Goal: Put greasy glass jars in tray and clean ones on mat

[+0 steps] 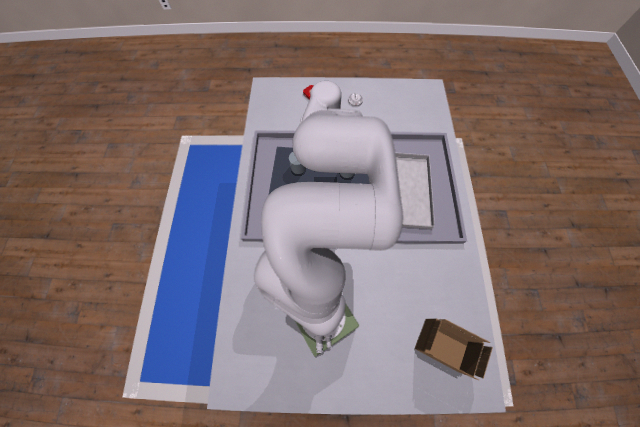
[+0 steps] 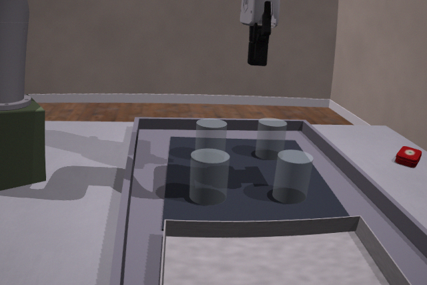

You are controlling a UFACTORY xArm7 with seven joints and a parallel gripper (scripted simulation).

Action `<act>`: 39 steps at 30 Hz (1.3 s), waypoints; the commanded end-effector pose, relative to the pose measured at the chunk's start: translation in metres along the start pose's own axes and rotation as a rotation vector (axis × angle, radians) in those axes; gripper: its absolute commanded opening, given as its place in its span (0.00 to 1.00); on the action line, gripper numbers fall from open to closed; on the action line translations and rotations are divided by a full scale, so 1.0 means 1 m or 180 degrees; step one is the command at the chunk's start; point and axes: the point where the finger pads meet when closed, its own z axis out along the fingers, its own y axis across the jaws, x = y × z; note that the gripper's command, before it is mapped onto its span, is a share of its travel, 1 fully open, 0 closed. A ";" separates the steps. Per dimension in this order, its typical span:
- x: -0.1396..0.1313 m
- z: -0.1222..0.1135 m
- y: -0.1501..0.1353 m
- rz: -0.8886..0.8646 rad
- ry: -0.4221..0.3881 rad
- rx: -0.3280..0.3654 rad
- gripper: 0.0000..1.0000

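Note:
Several clear glass jars stand upright on the dark drying mat (image 2: 251, 185): one at the near left (image 2: 209, 176), one at the near right (image 2: 291, 176), one at the far left (image 2: 211, 135) and one at the far right (image 2: 271, 137). My gripper (image 2: 257, 52) hangs high above the mat, over the gap between the right-hand jars, fingers shut with nothing between them. The pale tray (image 2: 272, 257) lies empty in front of the mat; it also shows in the overhead view (image 1: 413, 189). In the overhead view my arm (image 1: 330, 189) hides most of the mat; one jar (image 1: 296, 162) shows.
Mat and tray sit in a shallow grey basin. A red button (image 2: 408, 156) lies on the counter to the right. An open cardboard box (image 1: 453, 347) lies near the table's corner. A blue panel (image 1: 193, 262) lies beside the table. A small round knob (image 1: 355, 98) sits beyond the basin.

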 end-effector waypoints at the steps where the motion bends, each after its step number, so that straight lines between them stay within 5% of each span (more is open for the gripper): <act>1: 0.001 -0.001 0.000 0.0000 0.0012 -0.0002 0.00; 11: 0.001 0.014 0.000 0.0000 0.0012 -0.0002 0.00; 19: 0.002 0.078 0.000 0.0000 0.0012 -0.0002 0.00; 21: 0.002 0.078 0.000 0.0000 0.0012 -0.0002 0.00; 34: -0.002 0.078 0.089 0.0000 0.0012 -0.0002 0.00; 39: -0.002 0.092 0.089 0.0000 0.0012 -0.0002 0.00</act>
